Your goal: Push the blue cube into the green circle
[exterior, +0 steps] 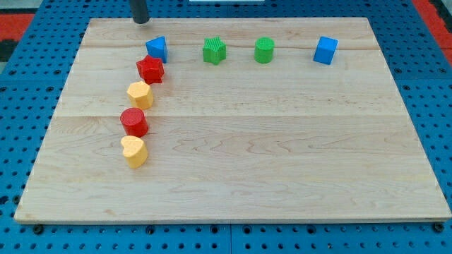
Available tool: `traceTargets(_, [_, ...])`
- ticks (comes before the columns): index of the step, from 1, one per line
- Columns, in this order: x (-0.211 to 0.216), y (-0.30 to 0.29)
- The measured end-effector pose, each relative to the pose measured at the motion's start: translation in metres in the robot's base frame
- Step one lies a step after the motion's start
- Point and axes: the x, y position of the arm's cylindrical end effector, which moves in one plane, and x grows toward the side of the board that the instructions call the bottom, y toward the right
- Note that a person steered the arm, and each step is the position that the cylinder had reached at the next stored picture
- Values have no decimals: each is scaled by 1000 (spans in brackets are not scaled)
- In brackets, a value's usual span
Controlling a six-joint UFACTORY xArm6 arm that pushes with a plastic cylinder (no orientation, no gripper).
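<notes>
- Jaws are absent on this arm; it ends in a plain rod, so nothing is apart, together or clamped. Its tip (141, 20) sits at the board's (282, 176) top edge, touching no block.
- Far off toward the view's right of the tip, slightly lower, stands the blue cube (325, 50), well apart from it.
- Between tip and cube, in the same top row, sit the green star (214, 51) and then the green circle (264, 50).
- So the circle lies to the cube's left, on the tip's side.
- My reading: the tip must get round to the cube's right face, then push leftward along the row.
- Just below the tip is a blue triangle (157, 48), heading a curved line of red and yellow blocks; these look irrelevant.
</notes>
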Motion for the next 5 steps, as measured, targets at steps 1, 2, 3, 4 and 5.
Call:
traceTargets(1, [0, 4])
traceTargets(2, [0, 2])
traceTargets(3, [12, 36])
traceTargets(4, [19, 152])
traceTargets(5, [21, 248])
